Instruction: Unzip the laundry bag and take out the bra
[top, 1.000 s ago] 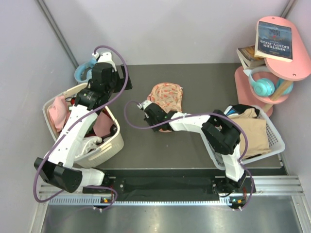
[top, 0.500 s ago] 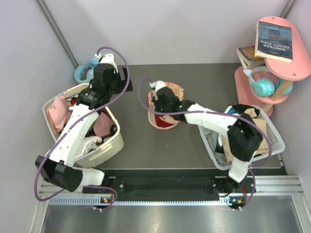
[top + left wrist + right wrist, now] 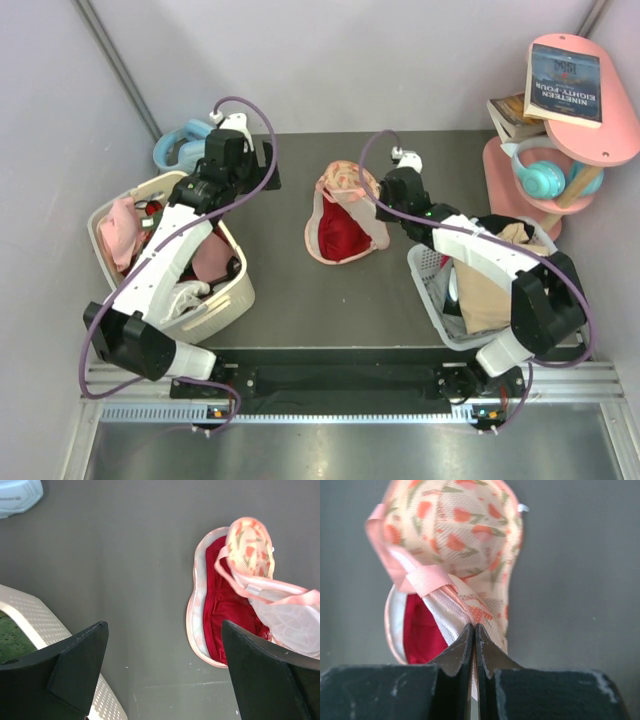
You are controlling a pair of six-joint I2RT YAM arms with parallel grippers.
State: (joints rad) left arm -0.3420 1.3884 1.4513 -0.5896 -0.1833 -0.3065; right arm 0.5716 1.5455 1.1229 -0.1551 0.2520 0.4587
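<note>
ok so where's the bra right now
Near the centre of the top view, the bra lies in the open laundry bag, whose upper flap the right gripper holds up in shut jaws.

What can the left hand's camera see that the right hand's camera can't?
Only the left wrist view shows a white basket, the open left gripper, and the bottom half of the bag lying flat. Only the right wrist view shows the right gripper shut on the bag's lifted top half, close to its pink strap. Both show the flowery bag open, the red bra inside it, and the grey table.
</note>
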